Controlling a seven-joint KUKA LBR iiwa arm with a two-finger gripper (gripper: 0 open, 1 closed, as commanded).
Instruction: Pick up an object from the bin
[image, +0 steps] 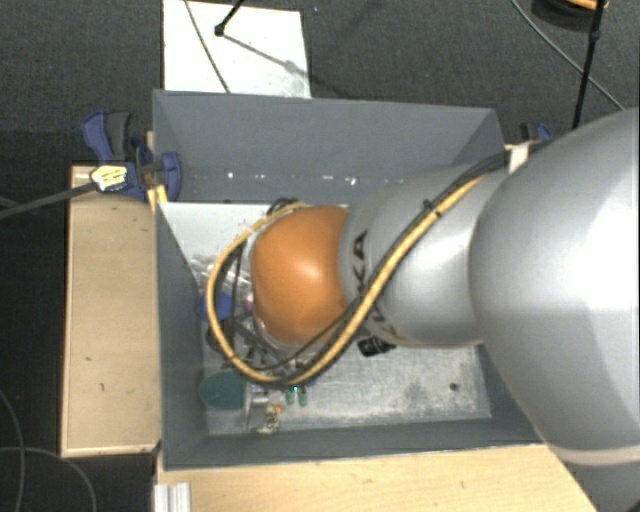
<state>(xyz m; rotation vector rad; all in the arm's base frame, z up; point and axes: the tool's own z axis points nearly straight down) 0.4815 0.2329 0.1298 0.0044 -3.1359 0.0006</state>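
The arm (520, 260) is leaning into the bin's (330, 140) seven-o'clock corner, its orange wrist cover (300, 270) hiding the gripper (268, 398) — open or closed, I cannot tell. A teal rounded thing (222, 390) is lying just beside the gripper, at its seven o'clock.

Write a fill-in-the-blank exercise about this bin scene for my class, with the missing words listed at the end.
1. The arm reaches into the grey bin from the view's ____ side.
2. The rounded cover on the arm's wrist is ____ in colour.
3. The cable that runs along the arm and loops under the cover is ____.
4. The small green thing lies on the bin floor near the view's ____ wall.

Missing words: right; orange; yellow; left
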